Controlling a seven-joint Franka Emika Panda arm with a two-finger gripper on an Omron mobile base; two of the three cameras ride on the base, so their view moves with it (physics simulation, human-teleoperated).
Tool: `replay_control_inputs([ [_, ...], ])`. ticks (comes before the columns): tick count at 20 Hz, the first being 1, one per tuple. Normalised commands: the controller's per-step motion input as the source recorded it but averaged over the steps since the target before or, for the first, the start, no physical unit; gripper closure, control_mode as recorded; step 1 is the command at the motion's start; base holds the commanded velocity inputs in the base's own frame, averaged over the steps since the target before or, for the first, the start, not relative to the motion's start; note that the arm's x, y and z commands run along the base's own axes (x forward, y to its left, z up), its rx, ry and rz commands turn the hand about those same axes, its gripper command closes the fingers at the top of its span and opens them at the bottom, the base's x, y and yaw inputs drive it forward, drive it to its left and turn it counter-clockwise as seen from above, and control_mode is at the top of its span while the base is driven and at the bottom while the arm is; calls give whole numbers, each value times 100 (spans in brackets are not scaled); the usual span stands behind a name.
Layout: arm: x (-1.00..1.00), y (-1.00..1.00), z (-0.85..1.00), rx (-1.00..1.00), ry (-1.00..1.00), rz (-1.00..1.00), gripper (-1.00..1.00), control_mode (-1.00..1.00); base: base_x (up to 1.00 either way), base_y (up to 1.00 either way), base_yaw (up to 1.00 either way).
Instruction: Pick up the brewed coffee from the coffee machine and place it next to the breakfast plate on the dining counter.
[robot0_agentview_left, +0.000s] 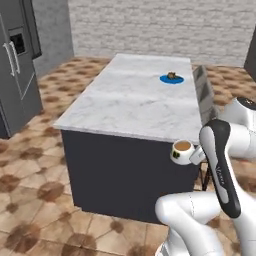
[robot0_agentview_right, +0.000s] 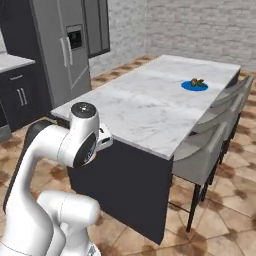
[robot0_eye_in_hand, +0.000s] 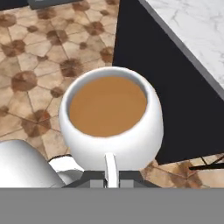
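Note:
The brewed coffee (robot0_agentview_left: 182, 151) is a small white mug of brown liquid, held in the air in front of the dining counter's (robot0_agentview_left: 131, 102) near end, below its top. My gripper (robot0_agentview_left: 198, 155) is shut on the mug's handle. In the hand view the brewed coffee (robot0_eye_in_hand: 111, 122) sits upright and close, with the gripper (robot0_eye_in_hand: 110, 177) clamped on its handle at the bottom. The blue breakfast plate (robot0_agentview_left: 171, 78) with food lies far down the counter, towards its right edge, and the same plate (robot0_agentview_right: 194, 85) shows in the right base view. The coffee machine is out of view.
Grey stools (robot0_agentview_right: 206, 142) line the right side of the dining counter (robot0_agentview_right: 145, 107). A steel fridge (robot0_agentview_left: 15, 75) stands at the left, with dark cabinets (robot0_agentview_right: 17, 97) beside it. The counter's dark end panel (robot0_eye_in_hand: 175, 87) is close to the mug. Tiled floor lies all around.

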Motion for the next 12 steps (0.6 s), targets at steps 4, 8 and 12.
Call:
replay_control_inputs([
  [4, 0, 0, 0, 0, 0, 0, 100, 100, 3, -75, -57],
  [8, 0, 0, 0, 0, 0, 0, 100, 100, 5, -89, -48],
  [12, 0, 0, 0, 0, 0, 0, 100, 100, 6, -92, -49],
])
